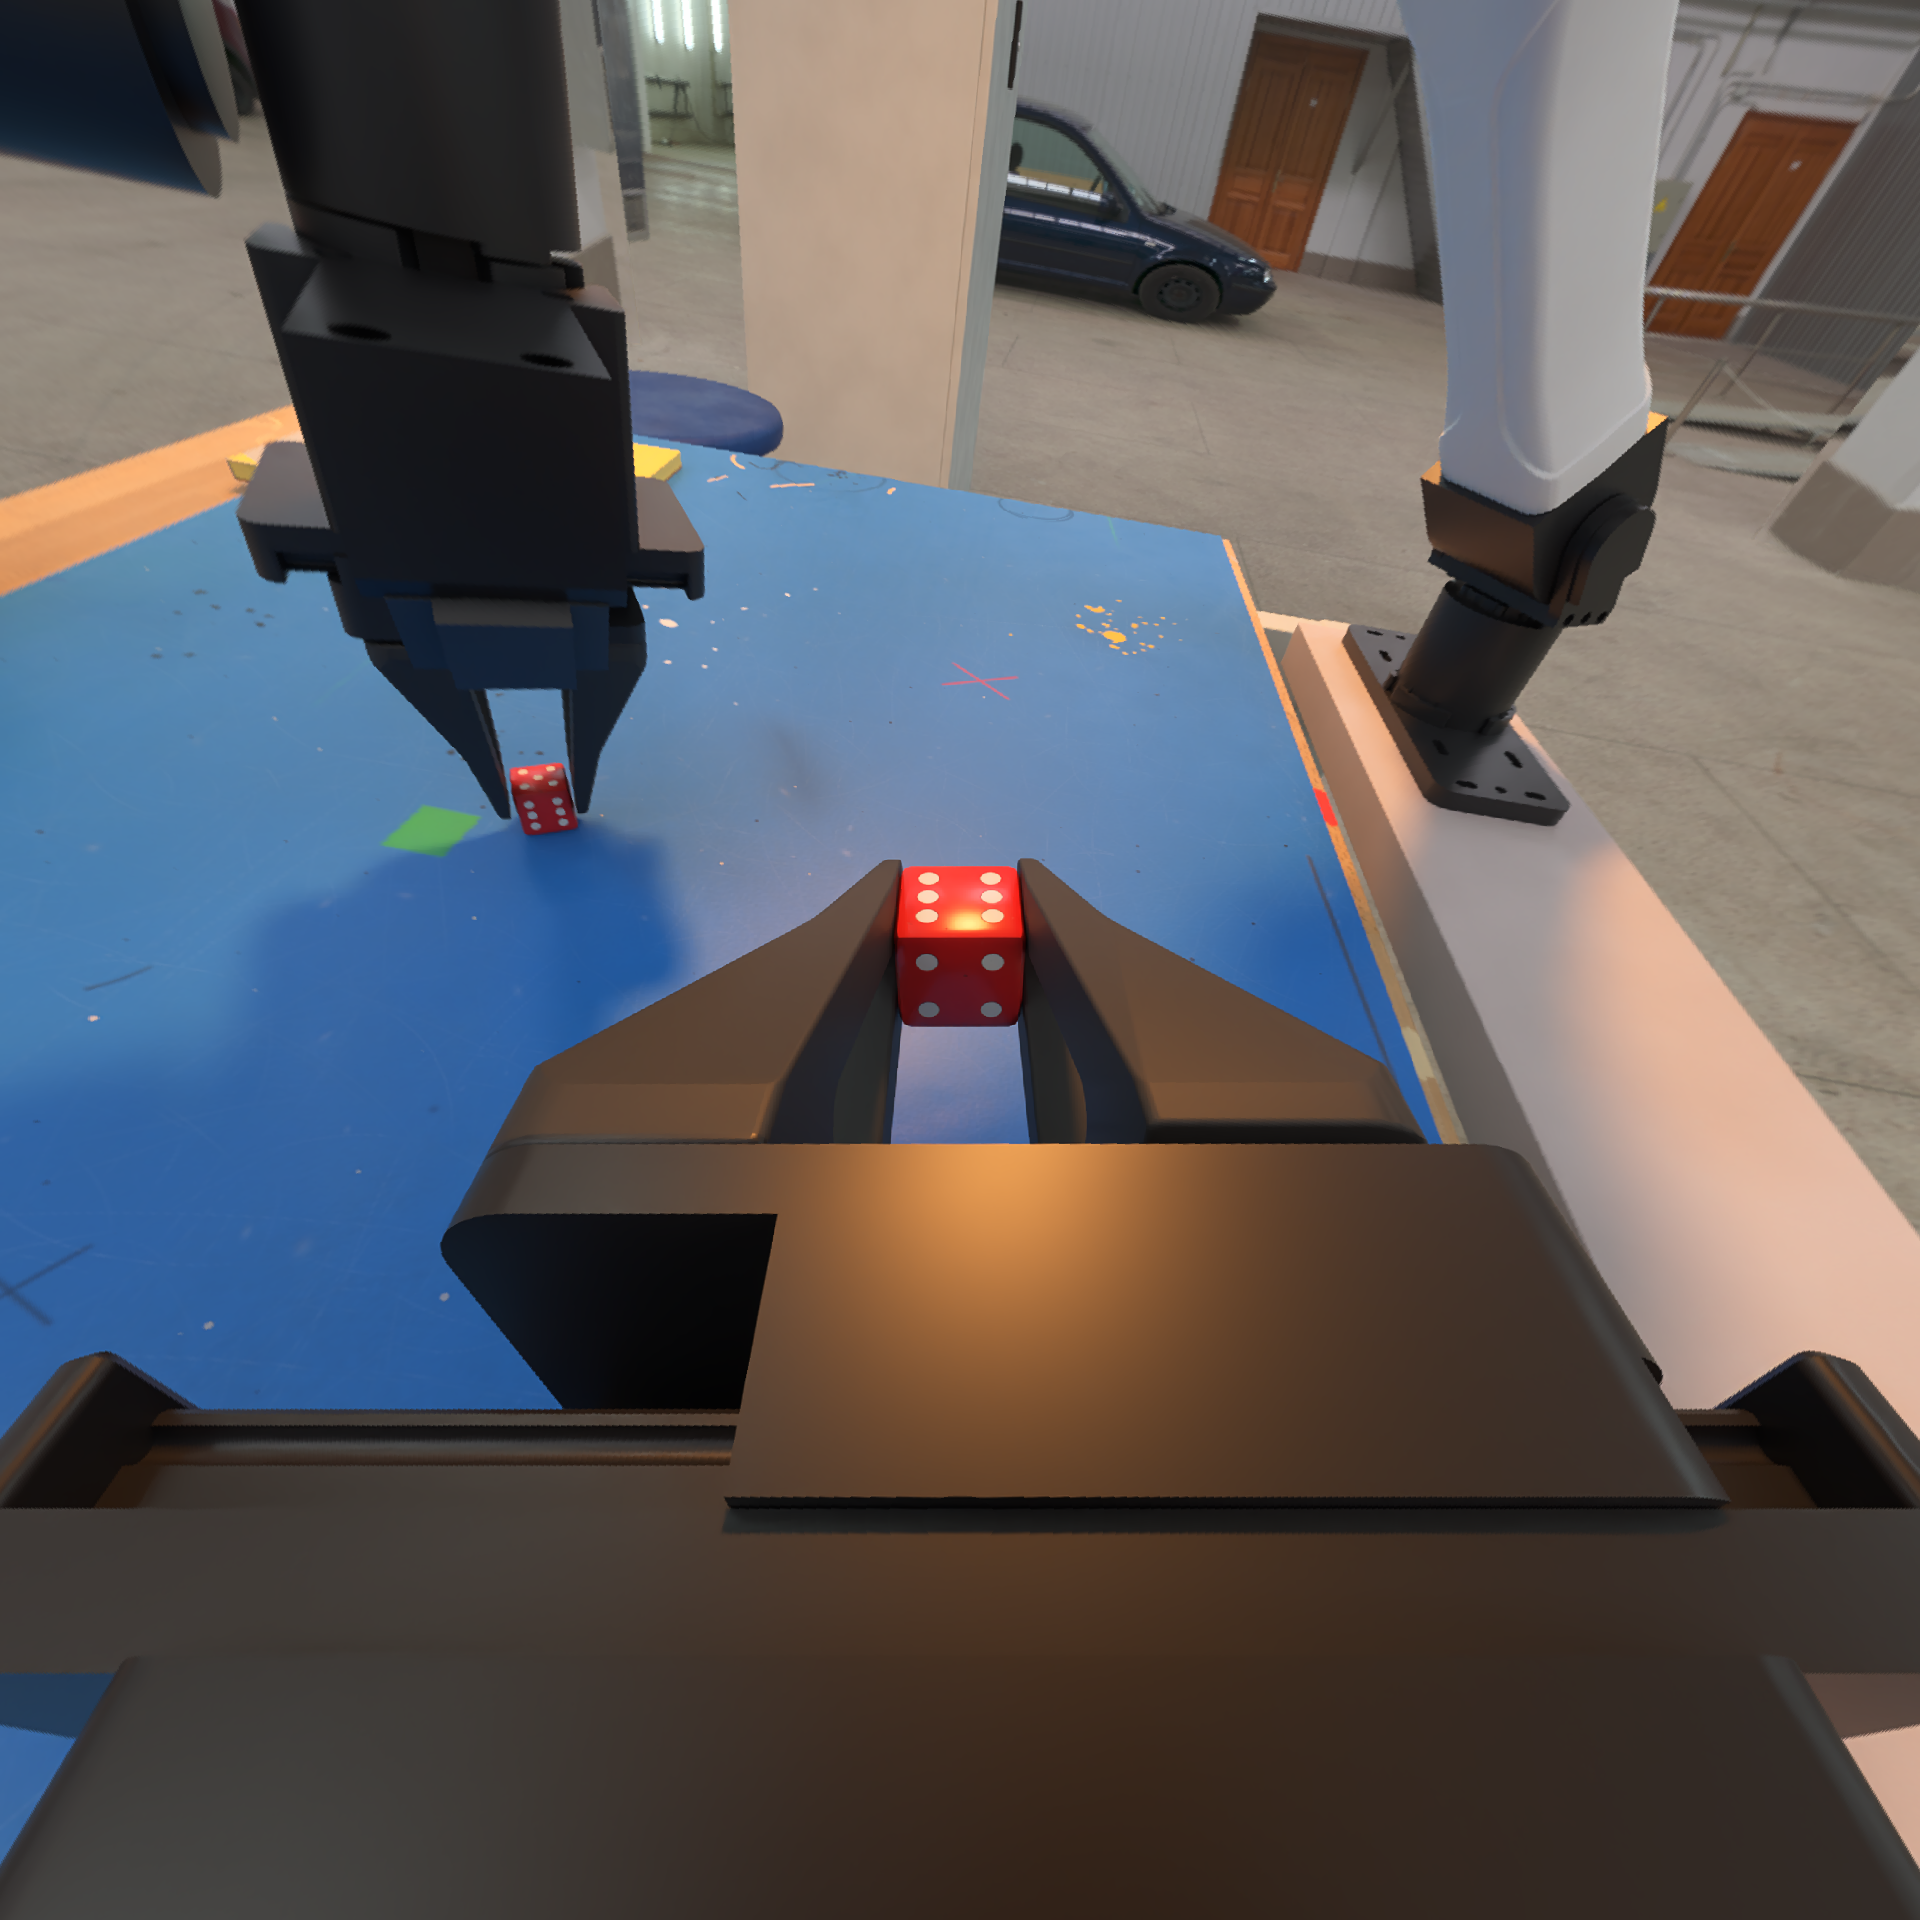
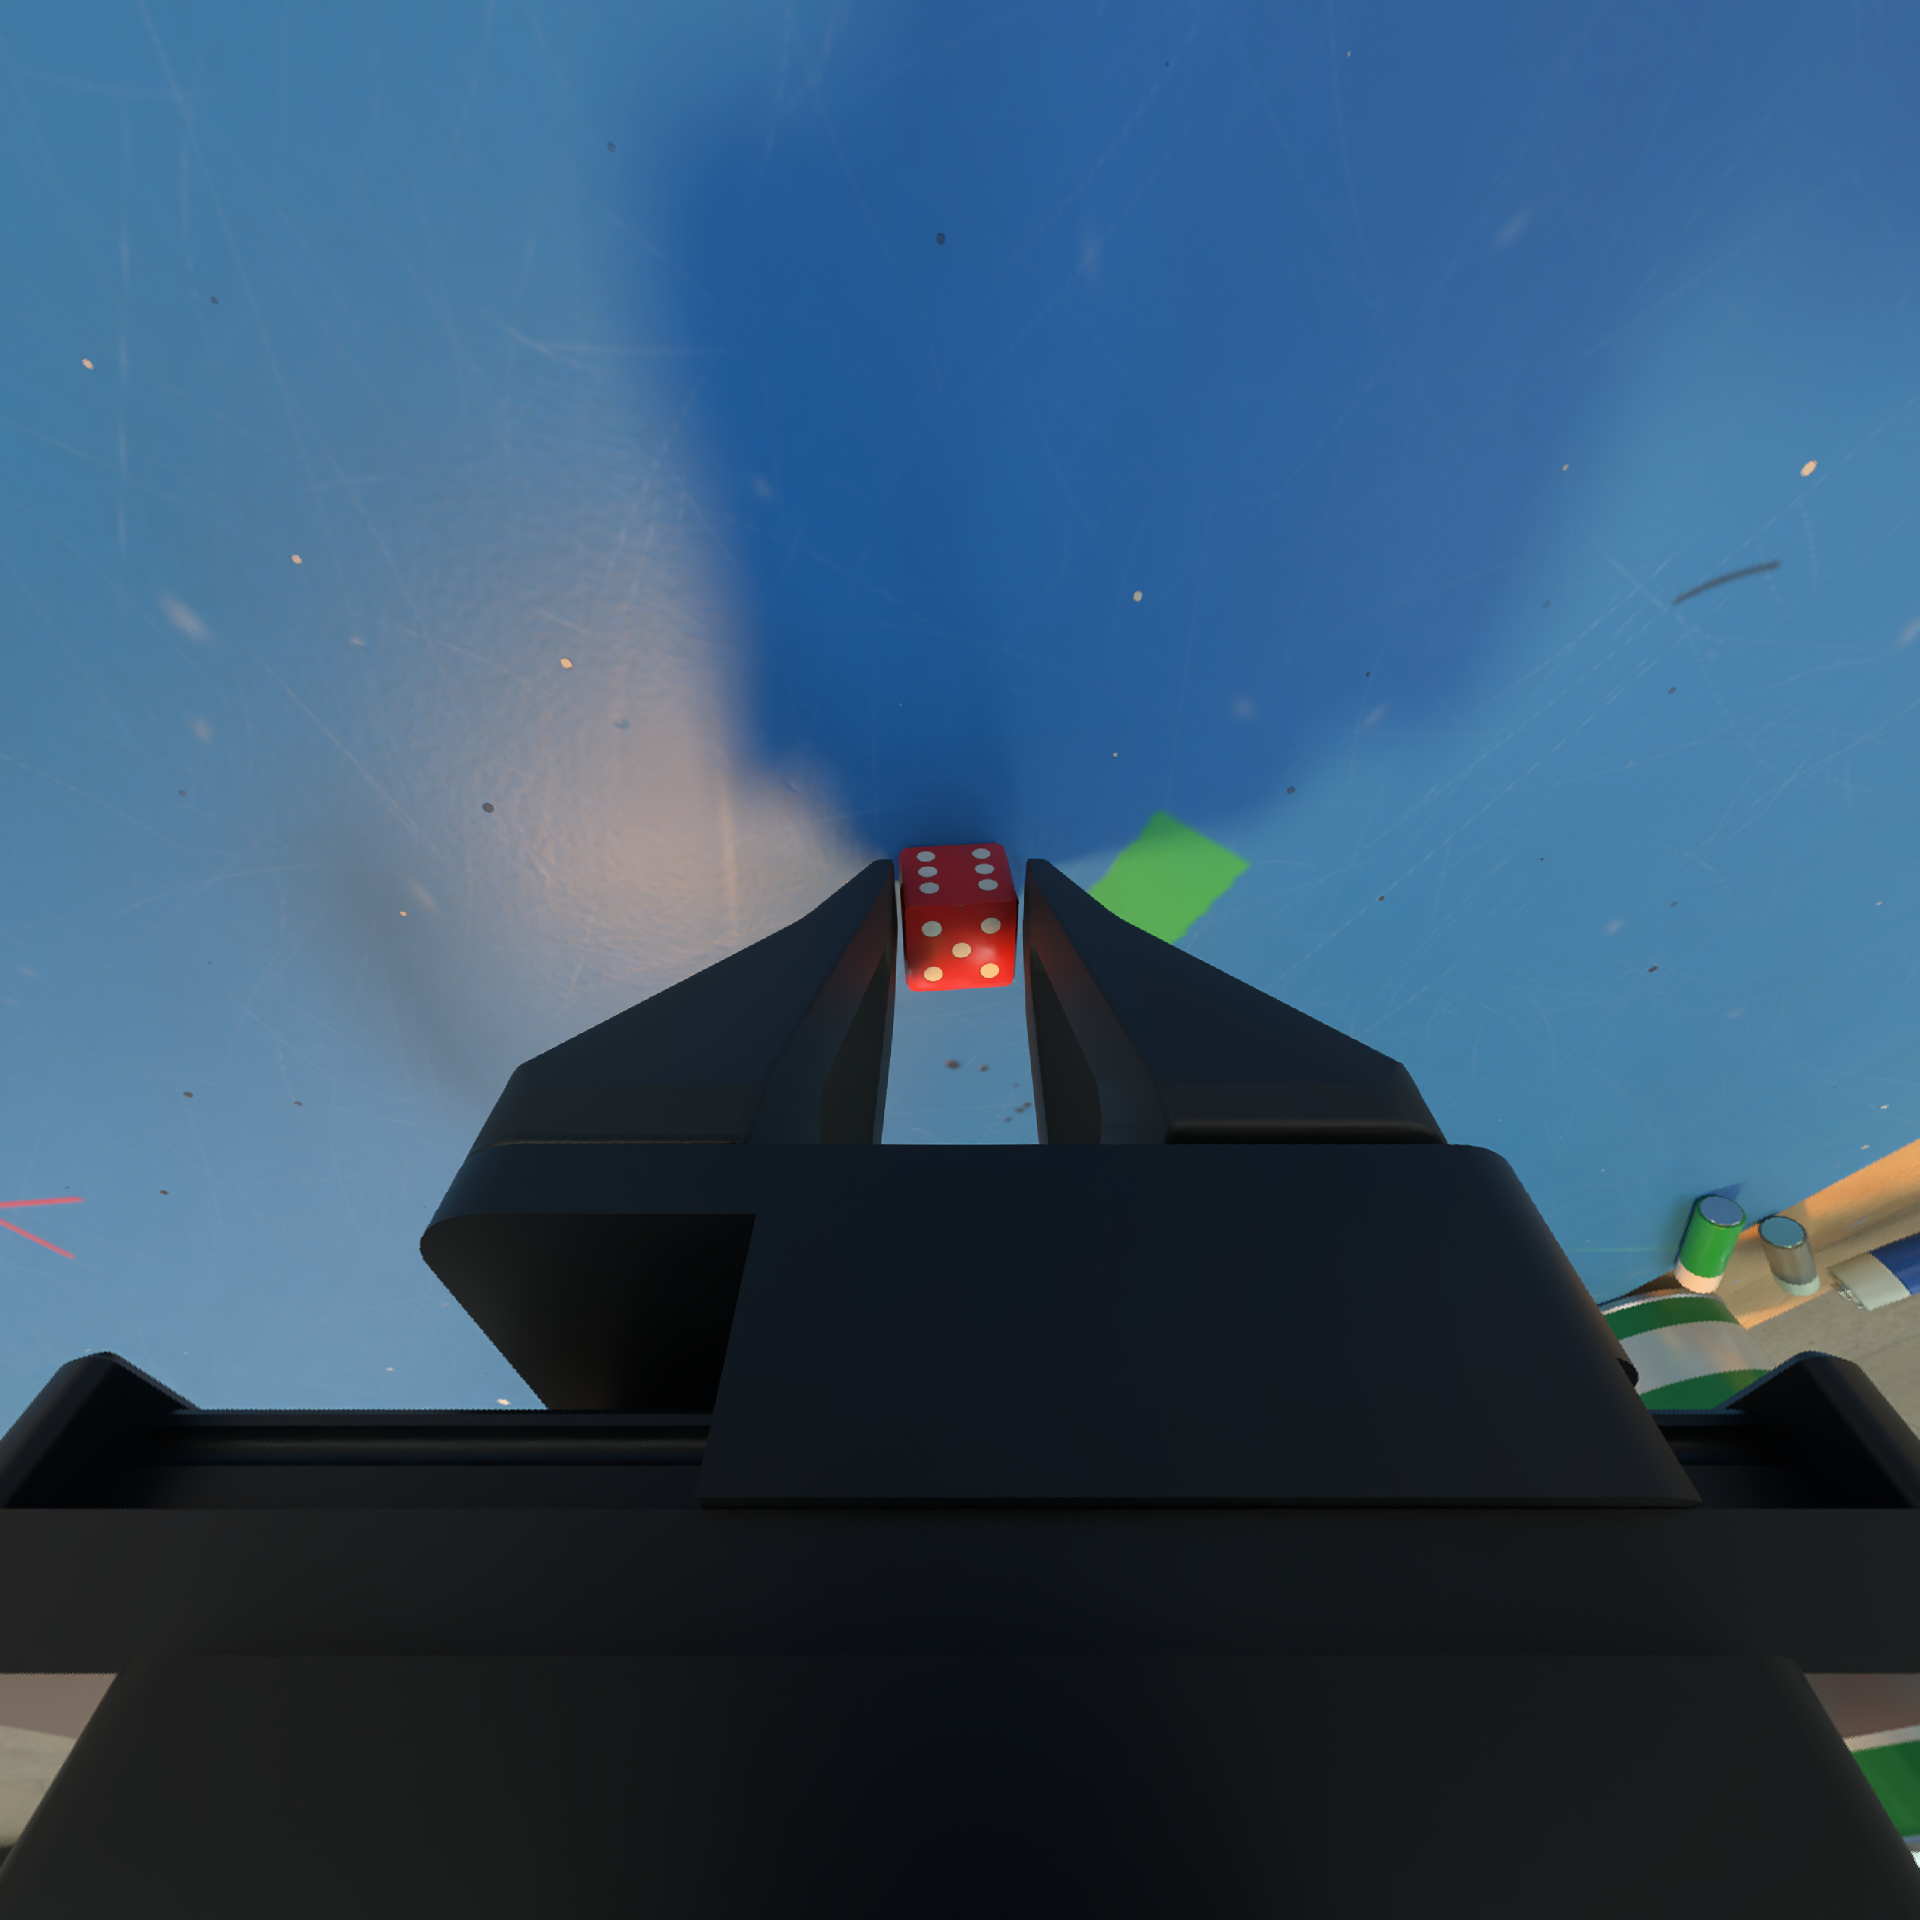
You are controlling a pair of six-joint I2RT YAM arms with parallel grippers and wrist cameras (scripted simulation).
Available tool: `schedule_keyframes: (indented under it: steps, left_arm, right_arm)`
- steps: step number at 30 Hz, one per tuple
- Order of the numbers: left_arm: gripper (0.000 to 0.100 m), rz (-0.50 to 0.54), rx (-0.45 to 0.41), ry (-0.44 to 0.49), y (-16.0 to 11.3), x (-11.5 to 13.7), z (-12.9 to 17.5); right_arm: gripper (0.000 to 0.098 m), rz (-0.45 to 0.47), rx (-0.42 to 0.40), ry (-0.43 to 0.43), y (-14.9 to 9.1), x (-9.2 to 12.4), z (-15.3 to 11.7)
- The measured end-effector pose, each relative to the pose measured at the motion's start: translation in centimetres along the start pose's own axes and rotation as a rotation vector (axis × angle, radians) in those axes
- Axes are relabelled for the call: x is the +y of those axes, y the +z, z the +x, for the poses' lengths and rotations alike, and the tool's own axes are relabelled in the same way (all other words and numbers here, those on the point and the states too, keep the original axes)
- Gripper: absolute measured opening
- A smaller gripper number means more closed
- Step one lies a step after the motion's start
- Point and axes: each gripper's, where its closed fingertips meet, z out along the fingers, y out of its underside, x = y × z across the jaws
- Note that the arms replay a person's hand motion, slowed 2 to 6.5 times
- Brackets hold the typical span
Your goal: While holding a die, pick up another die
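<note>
While my left gripper (image 1: 960, 940) clamps a red die (image 1: 960, 943) between its fingertips, lifted above the blue table (image 1: 935, 644), my right gripper (image 1: 540, 798) points straight down farther off, beside a green patch (image 1: 430, 830). Its fingers straddle a second red die (image 1: 542, 798). From my right wrist view, that second die (image 2: 957, 916) sits between the fingertips of the right gripper (image 2: 959, 920); the jaws are narrow, with a thin gap showing on each side, so I cannot tell whether they grip it. It seems to rest on the table (image 2: 416, 520), its shadow directly beneath. Small green and grey cylinders (image 2: 1706, 1252) stand near the table's edge.
</note>
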Motion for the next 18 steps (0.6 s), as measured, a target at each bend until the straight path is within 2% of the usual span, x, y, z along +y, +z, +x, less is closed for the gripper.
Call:
schedule_keyframes:
  steps: [11, 18]
  left_arm:
    - [0.018, -0.017, 0.048, -0.192, -0.3, 0.3, -1.1]
    - [0.018, -0.058, 0.063, -0.244, -0.1, 1.1, -1.3]
  right_arm:
    - [0.0183, 0.055, -0.032, 0.000, 0.0, 0.3, 0.1]
    - [0.0182, 0.094, -0.039, -0.010, 0.0, 0.3, 0.1]
